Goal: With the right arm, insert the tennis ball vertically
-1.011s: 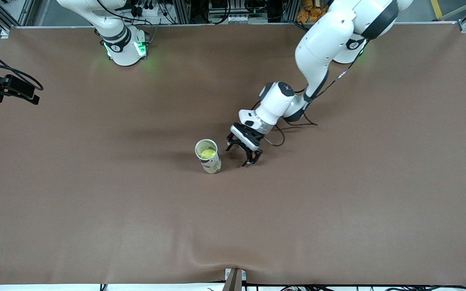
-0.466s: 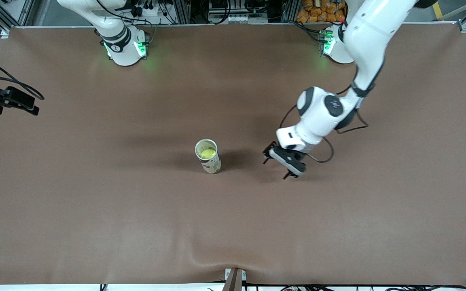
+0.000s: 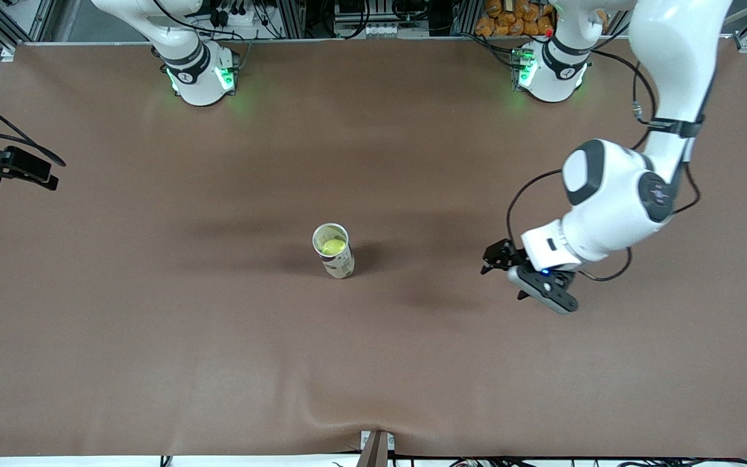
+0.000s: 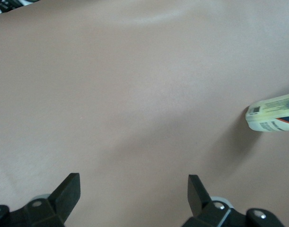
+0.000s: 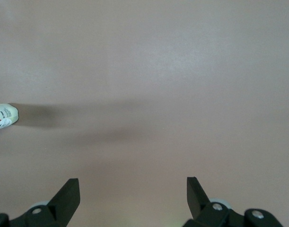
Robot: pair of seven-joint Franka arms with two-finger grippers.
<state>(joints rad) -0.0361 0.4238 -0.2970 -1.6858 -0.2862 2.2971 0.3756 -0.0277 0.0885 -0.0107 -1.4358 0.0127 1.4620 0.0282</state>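
A white can [image 3: 334, 254] stands upright mid-table with a yellow-green tennis ball [image 3: 333, 246] inside it. My left gripper [image 3: 504, 279] is open and empty, high over the bare mat, well away from the can toward the left arm's end. In the left wrist view its fingers [image 4: 68, 189] are spread wide, and the can [image 4: 272, 113] shows at the edge. My right gripper [image 5: 132, 189] is open and empty. It shows as a black hand [image 3: 23, 165] over the right arm's end of the table. The can [image 5: 3, 116] shows at the edge of the right wrist view.
The brown mat [image 3: 373, 363] covers the whole table. Both arm bases [image 3: 198, 71] stand along the edge farthest from the front camera. A small bracket [image 3: 377, 447] sits at the nearest edge. The mat has a slight wrinkle near that bracket.
My left gripper has drawn away from beside the can toward the left arm's end of the table, staying open. The right hand has drifted slightly. The can and ball have not moved.
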